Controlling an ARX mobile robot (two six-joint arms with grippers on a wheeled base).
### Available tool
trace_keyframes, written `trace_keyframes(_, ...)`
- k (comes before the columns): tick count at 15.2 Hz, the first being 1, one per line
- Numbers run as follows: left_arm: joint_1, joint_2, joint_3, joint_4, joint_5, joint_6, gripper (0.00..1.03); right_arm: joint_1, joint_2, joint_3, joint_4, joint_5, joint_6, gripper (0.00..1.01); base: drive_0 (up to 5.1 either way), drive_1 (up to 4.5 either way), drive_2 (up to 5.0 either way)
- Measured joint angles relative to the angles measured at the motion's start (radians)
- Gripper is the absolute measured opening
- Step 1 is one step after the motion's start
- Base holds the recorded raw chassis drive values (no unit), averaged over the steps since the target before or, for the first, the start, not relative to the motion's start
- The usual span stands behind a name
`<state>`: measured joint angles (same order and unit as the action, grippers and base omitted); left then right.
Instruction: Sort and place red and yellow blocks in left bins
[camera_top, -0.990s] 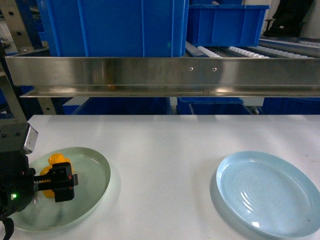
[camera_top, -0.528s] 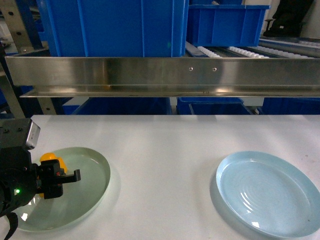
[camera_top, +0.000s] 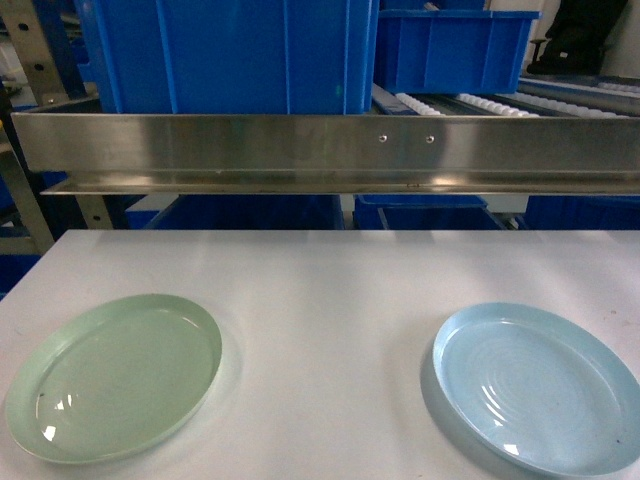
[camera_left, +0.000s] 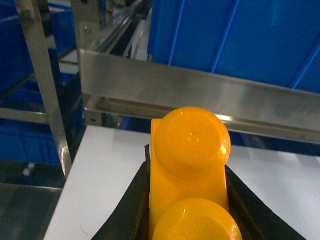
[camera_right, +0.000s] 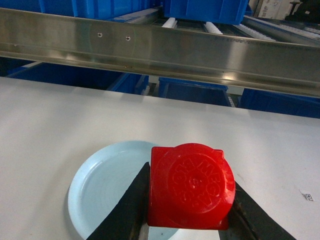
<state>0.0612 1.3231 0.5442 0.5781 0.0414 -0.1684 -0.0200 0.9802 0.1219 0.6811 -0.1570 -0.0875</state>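
Observation:
In the left wrist view a yellow block (camera_left: 190, 165) with two round studs sits clamped between the black fingers of my left gripper (camera_left: 187, 200), above the table's left edge. In the right wrist view my right gripper (camera_right: 190, 200) is shut on a red block (camera_right: 191, 186), held over the light blue plate (camera_right: 105, 185). The head view shows neither gripper and neither block, only the green plate (camera_top: 115, 375) and the light blue plate (camera_top: 535, 385), both bare. Blue bins (camera_top: 220, 50) stand on the rack behind the steel rail.
A steel rail (camera_top: 330, 150) runs across the back of the white table (camera_top: 330, 290). A second blue bin (camera_top: 450, 45) rests on rollers at the back right. A metal upright (camera_left: 45, 85) stands left of the table edge.
My left arm has withdrawn out of the head view to the left, taking the yellow block off the green plate, which now lies bare.

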Motion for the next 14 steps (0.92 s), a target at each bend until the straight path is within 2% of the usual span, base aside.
trace_keyframes(3,0.033,-0.253,-0.041,-0.085,0.052,0.031,0.27,0.000,0.000,0.000,0.000,0.000,0.000,0.28,0.0,0.00,0.0)
trace_keyframes(4,0.029,-0.295,-0.060,-0.061,0.070,0.039,0.27,0.000,0.000,0.000,0.000,0.000,0.000,0.28,0.0,0.00,0.0)
trace_keyframes(14,0.013,-0.312,-0.064,-0.054,0.079,0.063,0.27,0.000,0.000,0.000,0.001,0.002,0.000,0.28,0.0,0.00,0.0)
